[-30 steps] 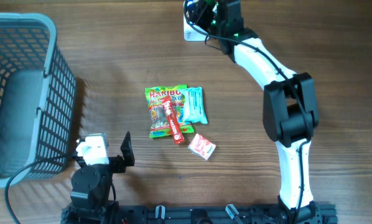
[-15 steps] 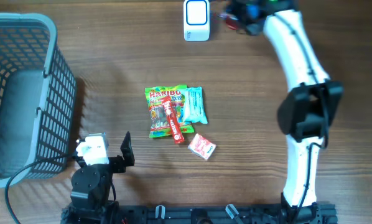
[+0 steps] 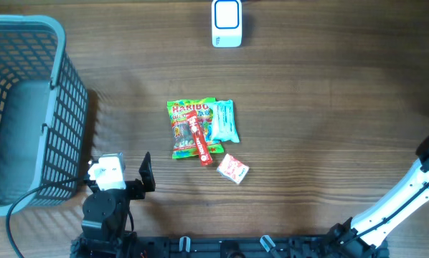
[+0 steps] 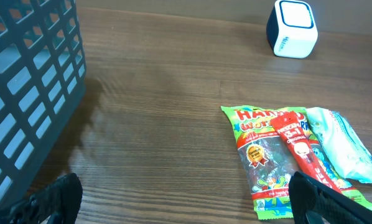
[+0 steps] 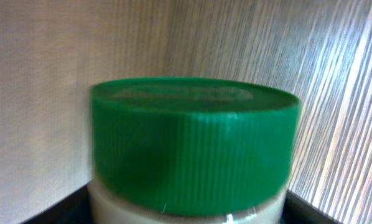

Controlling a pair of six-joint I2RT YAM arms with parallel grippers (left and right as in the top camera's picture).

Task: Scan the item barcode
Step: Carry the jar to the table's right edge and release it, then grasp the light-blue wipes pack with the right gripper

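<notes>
CHANGE: right arm (image 3: 397, 204) has swung from scanner (image 3: 227, 23) to the right edge of the table (image 3: 329, 93) | ITEM: green-capped jar (image 5: 192, 143) between right gripper (image 5: 186, 211) fingers; clamped or letting go, cannot tell | LEFT: left gripper (image 4: 181, 183) wide apart; idle | MEANING: scan likely done; set-down next

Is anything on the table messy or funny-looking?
A little messy: the red stick packet lies slanted on top of the Haribo bag, and the teal packet is pressed against that bag's side. Nothing looks spilled or torn.
</notes>
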